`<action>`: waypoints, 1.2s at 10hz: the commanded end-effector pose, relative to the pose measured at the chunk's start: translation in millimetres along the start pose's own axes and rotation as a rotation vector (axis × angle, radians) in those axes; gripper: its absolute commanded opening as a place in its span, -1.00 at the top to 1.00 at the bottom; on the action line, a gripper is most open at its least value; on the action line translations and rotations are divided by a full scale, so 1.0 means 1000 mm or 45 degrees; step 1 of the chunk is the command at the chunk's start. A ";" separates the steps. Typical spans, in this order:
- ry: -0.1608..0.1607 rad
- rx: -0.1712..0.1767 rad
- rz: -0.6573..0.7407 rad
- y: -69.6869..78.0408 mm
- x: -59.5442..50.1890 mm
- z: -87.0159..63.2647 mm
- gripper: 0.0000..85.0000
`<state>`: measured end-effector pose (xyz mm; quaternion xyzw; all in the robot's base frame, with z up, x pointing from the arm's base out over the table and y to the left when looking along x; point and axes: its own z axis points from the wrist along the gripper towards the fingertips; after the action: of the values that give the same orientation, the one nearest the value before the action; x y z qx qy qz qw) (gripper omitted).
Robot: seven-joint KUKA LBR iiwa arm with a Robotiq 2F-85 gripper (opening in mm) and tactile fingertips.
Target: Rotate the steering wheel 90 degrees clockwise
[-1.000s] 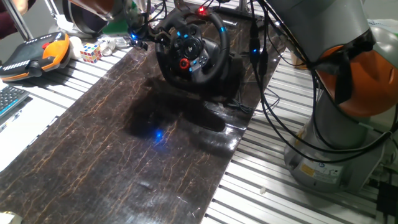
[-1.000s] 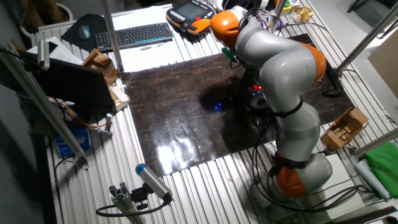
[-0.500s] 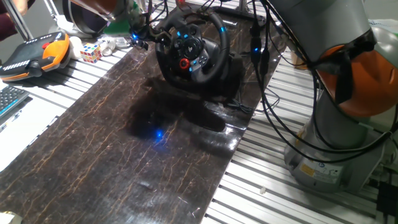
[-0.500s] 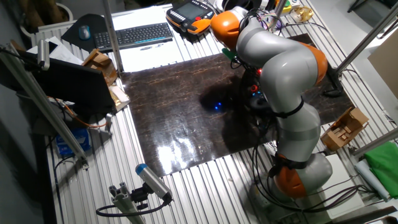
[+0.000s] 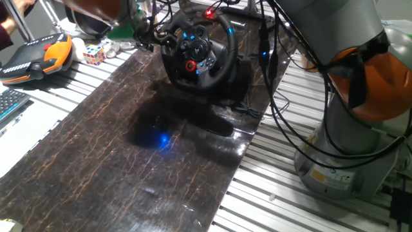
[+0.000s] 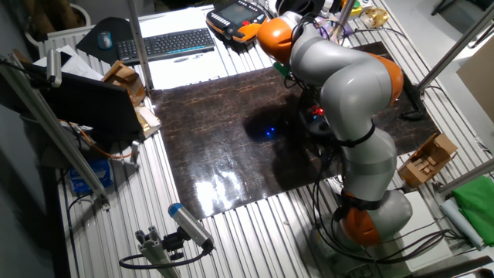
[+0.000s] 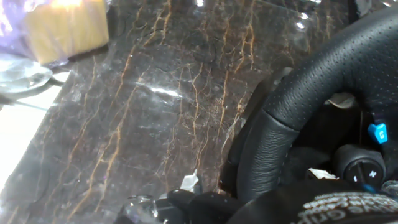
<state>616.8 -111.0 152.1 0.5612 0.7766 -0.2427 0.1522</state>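
The steering wheel (image 5: 196, 51) is a black racing wheel with a red hub button and blue-lit buttons. It stands on its bulky base at the far end of the dark marbled board (image 5: 129, 167). My gripper (image 5: 149, 35) hangs at the wheel's upper left, close to the rim. In the hand view the thick stitched rim (image 7: 323, 87) fills the right side, and my gripper (image 7: 239, 208) shows at the bottom edge with its fingers far apart. The rim's lower part lies just ahead of them. In the other fixed view the arm hides nearly all of the wheel (image 6: 314, 110).
An orange teach pendant (image 5: 38, 55), a Rubik's cube (image 5: 94, 54) and a keyboard (image 5: 9, 103) lie left of the board. Black cables (image 5: 277, 96) hang right of the wheel, beside the arm's base (image 5: 347, 142). A yellow block (image 7: 65, 25) lies beyond the board's edge.
My hand has stayed in place near the wheel's rim. The blue light beside it no longer shows. The wheel has not turned.
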 end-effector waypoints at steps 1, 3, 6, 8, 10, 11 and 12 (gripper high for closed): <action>0.028 -0.015 -0.015 0.000 -0.001 0.000 -0.89; 0.001 -0.028 -0.034 0.000 -0.001 0.000 -0.84; -0.004 -0.037 -0.022 -0.001 0.000 0.002 -0.80; -0.015 -0.031 -0.012 -0.001 0.000 0.003 -0.73; -0.014 -0.029 -0.024 -0.001 0.000 0.005 -0.61; -0.014 -0.023 -0.030 -0.001 0.000 0.005 -0.33; -0.013 -0.019 -0.032 -0.001 -0.001 0.005 -0.04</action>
<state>615.8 -114.4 148.4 0.5489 0.7845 -0.2417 0.1576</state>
